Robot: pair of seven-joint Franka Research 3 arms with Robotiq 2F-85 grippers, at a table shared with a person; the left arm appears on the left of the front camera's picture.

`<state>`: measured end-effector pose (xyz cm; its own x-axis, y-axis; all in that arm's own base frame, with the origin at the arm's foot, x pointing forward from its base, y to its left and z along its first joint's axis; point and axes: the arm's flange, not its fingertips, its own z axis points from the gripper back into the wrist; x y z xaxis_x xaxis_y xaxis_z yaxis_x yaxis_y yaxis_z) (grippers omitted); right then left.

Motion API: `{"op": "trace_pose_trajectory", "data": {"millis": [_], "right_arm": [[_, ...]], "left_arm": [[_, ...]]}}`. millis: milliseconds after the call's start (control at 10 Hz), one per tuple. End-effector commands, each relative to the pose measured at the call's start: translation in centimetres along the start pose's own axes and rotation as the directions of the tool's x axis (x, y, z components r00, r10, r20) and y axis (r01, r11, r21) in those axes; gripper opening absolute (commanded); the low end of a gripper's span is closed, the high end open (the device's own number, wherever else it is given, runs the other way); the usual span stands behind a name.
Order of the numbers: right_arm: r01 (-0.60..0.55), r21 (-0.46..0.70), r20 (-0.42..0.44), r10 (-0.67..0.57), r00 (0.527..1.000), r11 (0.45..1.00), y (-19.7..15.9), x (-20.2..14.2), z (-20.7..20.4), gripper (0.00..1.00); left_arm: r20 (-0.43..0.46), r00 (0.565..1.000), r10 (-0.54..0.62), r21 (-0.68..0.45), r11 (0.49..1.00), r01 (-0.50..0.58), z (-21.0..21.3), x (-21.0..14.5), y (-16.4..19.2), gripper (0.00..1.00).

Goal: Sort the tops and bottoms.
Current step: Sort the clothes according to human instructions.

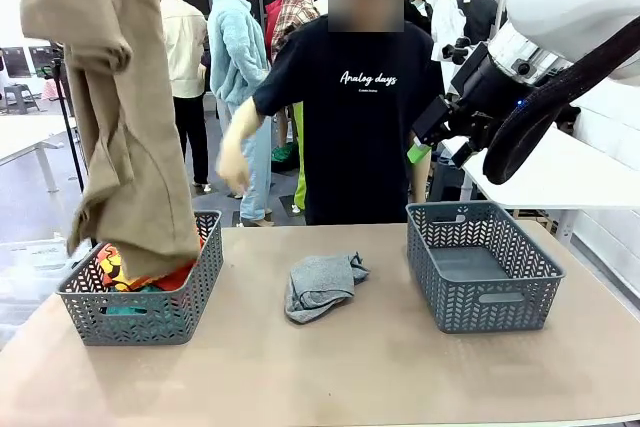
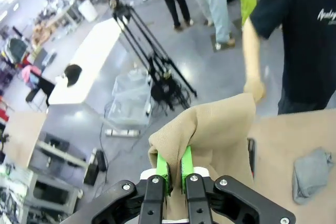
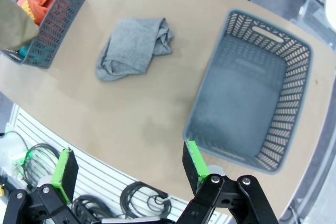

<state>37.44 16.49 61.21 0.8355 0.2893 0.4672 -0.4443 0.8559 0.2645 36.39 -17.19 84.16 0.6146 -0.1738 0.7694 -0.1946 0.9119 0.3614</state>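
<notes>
Tan khaki garment [image 1: 120,117]: lifted high over the table's left edge, pinched at a bunched fold by the left gripper [image 2: 175,170]; its green pads [image 2: 163,168] are pressed close together with the cloth squeezed between them; the rest hangs long and crumpled, its lower end reaching the rim of the left basket [image 1: 140,315]; whether it touches what lies inside cannot be told. Left basket: dark grey lattice, near the table's far left corner; holds the orange garment [image 1: 112,269], yellow print showing, and under it the teal garment [image 1: 128,305], seen through the lattice. Heather grey garment [image 1: 320,285]: loosely crumpled, flat on the table [image 1: 330,377] at mid-width, between the two baskets and touching neither. Right basket [image 1: 480,322]: same lattice pattern, toward the table's right edge. Right gripper [image 3: 128,158]: held well above the near edge of the table, fingers spread wide apart, nothing between them. Person: standing at the far edge in a black T-shirt [image 1: 360,117] with white lettering; one hand [image 1: 233,167] hangs blurred just off the far edge, near the raised khaki cloth.
</notes>
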Motion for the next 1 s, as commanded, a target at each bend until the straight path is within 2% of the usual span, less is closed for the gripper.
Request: {"op": "trace_pose_trajectory", "data": {"millis": [0,100,200,300,600,700,800,900], "right_arm": [[-0.007,-0.004,-0.002,0.007,1.000,1.000,0.0,0.2,0.0,1.00],[-0.007,-0.004,-0.002,0.007,1.000,1.000,0.0,0.2,0.0,1.00],[-0.007,-0.004,-0.002,0.007,1.000,1.000,0.0,0.2,0.0,1.00],[-0.007,-0.004,-0.002,0.007,1.000,1.000,0.0,0.2,0.0,1.00],[-0.007,-0.004,-0.002,0.007,1.000,1.000,0.0,0.2,0.0,1.00],[-0.007,-0.004,-0.002,0.007,1.000,1.000,0.0,0.2,0.0,1.00],[-0.007,-0.004,-0.002,0.007,1.000,1.000,0.0,0.2,0.0,1.00],[-0.007,-0.004,-0.002,0.007,1.000,1.000,0.0,0.2,0.0,1.00]], "left_arm": [[-0.082,0.994,0.069,0.018,0.998,-0.068,-2.0,-3.3,0.0,0.00],[-0.095,0.993,0.077,0.093,0.993,-0.068,-3.4,-4.7,-0.5,0.00],[-0.098,0.993,0.072,0.118,0.991,-0.060,-4.7,-6.0,-1.4,0.00],[-0.129,0.990,0.056,0.099,0.994,-0.043,-6.2,-7.7,-2.9,0.00],[-0.339,0.940,0.035,-0.055,0.997,-0.057,-10.3,-13.3,-6.7,0.00],[-0.356,0.934,0.041,-0.057,0.996,-0.065,-10.7,-13.5,-6.8,0.00],[-0.303,0.953,0.018,-0.004,1.000,-0.020,-9.9,-12.1,-7.0,0.00],[-0.303,0.953,0.018,-0.004,1.000,-0.020,-9.9,-12.1,-7.0,0.00]]}}
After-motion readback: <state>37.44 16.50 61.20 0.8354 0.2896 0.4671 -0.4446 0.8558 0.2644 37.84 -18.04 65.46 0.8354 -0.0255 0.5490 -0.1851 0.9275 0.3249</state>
